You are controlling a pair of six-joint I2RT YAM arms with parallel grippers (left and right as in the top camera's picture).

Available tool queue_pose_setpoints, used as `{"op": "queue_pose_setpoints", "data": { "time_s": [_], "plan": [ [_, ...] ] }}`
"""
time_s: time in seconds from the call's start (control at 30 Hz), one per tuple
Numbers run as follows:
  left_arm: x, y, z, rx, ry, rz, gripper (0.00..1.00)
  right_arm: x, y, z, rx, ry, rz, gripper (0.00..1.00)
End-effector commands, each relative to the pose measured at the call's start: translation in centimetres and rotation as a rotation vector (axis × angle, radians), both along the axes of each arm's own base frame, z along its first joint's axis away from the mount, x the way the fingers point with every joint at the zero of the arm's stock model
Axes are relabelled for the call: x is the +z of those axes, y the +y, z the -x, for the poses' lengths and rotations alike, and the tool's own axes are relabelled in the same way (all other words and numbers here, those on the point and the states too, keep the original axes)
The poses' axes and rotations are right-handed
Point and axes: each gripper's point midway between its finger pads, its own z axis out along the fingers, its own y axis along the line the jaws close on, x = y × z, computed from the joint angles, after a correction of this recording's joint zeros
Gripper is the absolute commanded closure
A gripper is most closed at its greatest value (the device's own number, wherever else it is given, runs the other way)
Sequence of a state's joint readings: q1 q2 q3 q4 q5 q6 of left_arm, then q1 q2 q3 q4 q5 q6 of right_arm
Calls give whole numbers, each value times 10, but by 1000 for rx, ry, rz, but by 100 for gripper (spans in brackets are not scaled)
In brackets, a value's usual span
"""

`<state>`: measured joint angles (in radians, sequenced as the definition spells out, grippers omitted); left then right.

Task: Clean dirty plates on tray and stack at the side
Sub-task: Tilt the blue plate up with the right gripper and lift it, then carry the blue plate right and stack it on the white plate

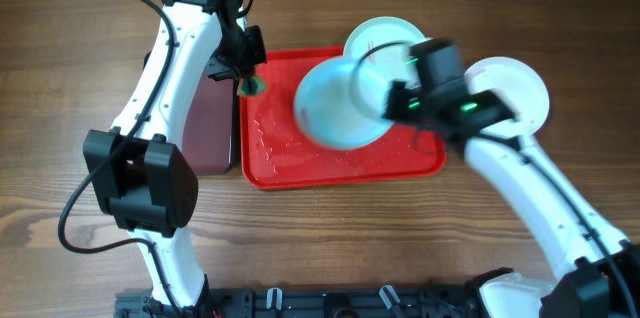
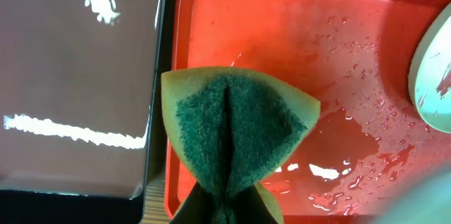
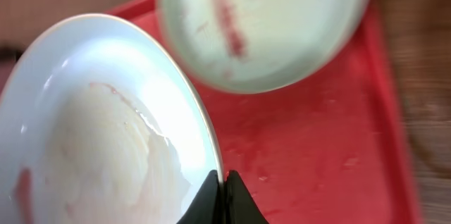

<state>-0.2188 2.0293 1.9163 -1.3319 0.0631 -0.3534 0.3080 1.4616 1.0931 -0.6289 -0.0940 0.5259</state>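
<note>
Overhead: the large bright red rectangular plastic tray [image 1: 340, 166] lies mid-frame on the wooden desk [image 1: 60, 18], just right of a smaller maroon tray [image 1: 212, 128]. The left fingers [image 1: 245, 63] pinch a yellow-and-green sponge [image 1: 251, 86] at the red tray's upper-left corner. The right fingers [image 1: 398, 98] hold a blurred pale-blue round plate [image 1: 335, 106] over the tray. A second pale plate [image 1: 385, 33] sits at the tray's top edge, and a white round plate [image 1: 520, 88] is on the desk at the right.

Left wrist: the sponge [image 2: 236, 129] is squeezed into a fold by the fingers [image 2: 204, 206] over the wet tray [image 2: 296, 34].

Right wrist: the fingers [image 3: 211, 199] are pressed together on the held plate's [image 3: 106, 132] rim. The second plate [image 3: 261, 20], at the top of the frame, shows a red streak.
</note>
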Motion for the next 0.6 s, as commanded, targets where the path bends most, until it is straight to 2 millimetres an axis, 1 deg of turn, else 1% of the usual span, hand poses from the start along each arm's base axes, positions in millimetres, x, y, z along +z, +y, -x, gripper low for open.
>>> {"op": "queue_pose_setpoints", "data": {
  "time_s": [0.0, 0.07, 0.1, 0.2, 0.27, 0.37, 0.47, 0.57],
  "plan": [
    [13, -4, -1, -14, -31, 25, 96, 16, -49, -10, -78, 1, -144, 96],
    [13, -4, -2, -13, -32, 25, 96, 11, -92, -15, -192, -1, -74, 96],
    [13, -4, -2, -13, -32, 25, 96, 6, -126, -14, -292, 8, -7, 96],
    [13, -5, -1, -14, -31, 25, 96, -3, -182, -6, -452, 40, 82, 96],
    [13, -4, -1, -14, -31, 25, 96, -11, -209, 0, -530, 68, 121, 96],
    [13, -4, -1, -14, -31, 25, 96, -24, -235, 5, -604, 109, 141, 96],
    [13, -4, -1, -14, -31, 25, 96, -41, -251, 9, -650, 156, 138, 96],
    [13, -4, -1, -13, -31, 25, 96, -58, -263, 12, -686, 200, 131, 96]
  ]
}}
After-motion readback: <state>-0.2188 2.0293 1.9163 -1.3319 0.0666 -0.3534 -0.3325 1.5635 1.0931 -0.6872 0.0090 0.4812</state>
